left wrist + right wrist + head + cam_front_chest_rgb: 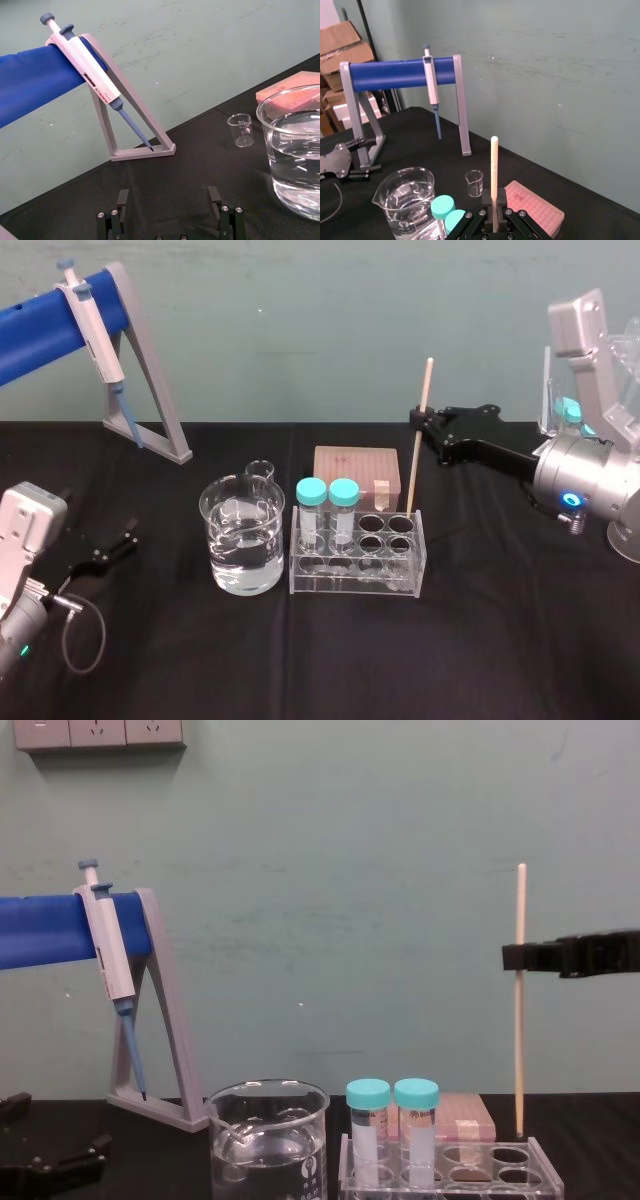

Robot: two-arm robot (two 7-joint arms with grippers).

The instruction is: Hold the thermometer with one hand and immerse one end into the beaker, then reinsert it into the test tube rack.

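My right gripper point(421, 421) is shut on the thermometer point(419, 440), a thin cream rod held nearly upright, gripped a little above its middle. In the chest view the thermometer point(519, 1050) ends right at the top of the test tube rack point(452, 1182), over its far right corner; I cannot tell whether the tip is inside a hole. The clear rack point(355, 587) stands just right of the beaker point(243, 540), which is part full of clear liquid. My left gripper point(113, 546) rests open on the cloth at the left, well short of the beaker point(295, 160).
Two teal-capped tubes point(328, 494) stand in the rack's left holes. Behind it are a pink tip box point(355, 465) and a small empty beaker point(260, 472). A grey stand with a blue bar point(150, 410) holds a pipette point(95, 335) at the back left.
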